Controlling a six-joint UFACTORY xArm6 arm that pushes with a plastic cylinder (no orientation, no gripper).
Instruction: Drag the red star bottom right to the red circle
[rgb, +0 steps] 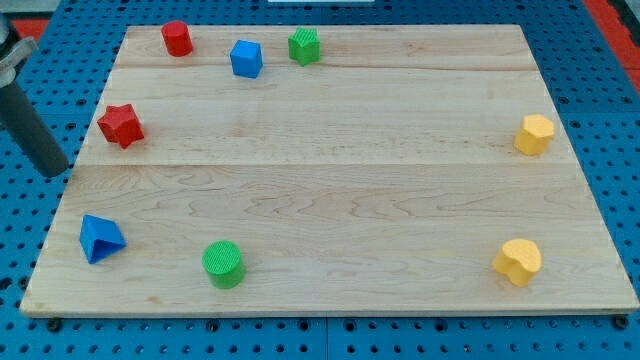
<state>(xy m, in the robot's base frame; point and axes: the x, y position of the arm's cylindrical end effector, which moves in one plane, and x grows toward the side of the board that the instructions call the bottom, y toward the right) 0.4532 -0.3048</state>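
Eight blocks ring the wooden board (330, 200), its middle bare. Our rod carries no claw, so nothing is held; our tip (52, 172) rests at the view's left edge, below-left of the red star (121, 125), apart from it. That star, a chunky faceted piece, sits lower-left of the red circle (177, 38); we judge dragging not yet begun.

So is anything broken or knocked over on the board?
Nothing looks broken or spilled. All eight blocks sit flat on the wooden board. The red star rests below the red circle, a bit to the view's left. My tip waits at the board's left edge, left of the star, touching nothing.
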